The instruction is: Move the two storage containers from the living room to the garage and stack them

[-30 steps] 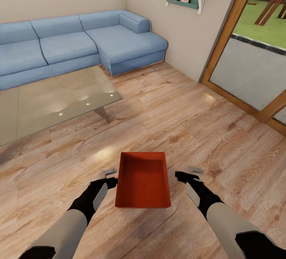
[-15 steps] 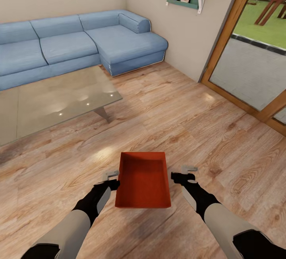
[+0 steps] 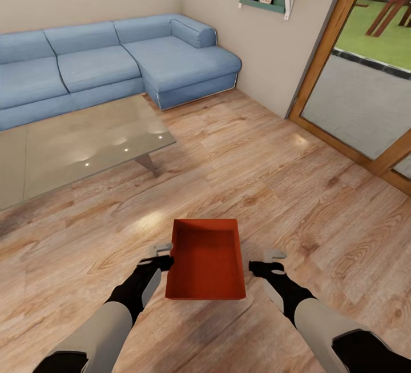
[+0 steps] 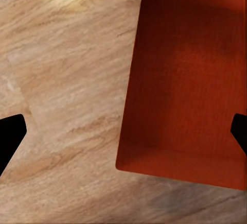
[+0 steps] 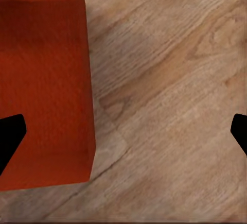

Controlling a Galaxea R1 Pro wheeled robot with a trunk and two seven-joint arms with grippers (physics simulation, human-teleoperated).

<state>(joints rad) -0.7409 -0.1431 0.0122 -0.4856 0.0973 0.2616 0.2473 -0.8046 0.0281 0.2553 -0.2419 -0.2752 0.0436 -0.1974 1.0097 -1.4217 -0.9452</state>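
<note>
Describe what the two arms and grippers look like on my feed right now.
Both arms have light grey forearm shells and black wrists. The left gripper and right gripper are black with pale grey finger plates. Fingertips show as plain black wedges in the wrist views. No cables or markings.

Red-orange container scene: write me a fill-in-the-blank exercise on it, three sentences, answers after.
1. The storage container rests on the ____ wood-plank floor.
2. The left gripper and the right gripper flank the container, each with its jaws ____.
3. Beyond the glass coffee table stands a ____ sectional sofa.

Missing words: light; open; blue
</note>
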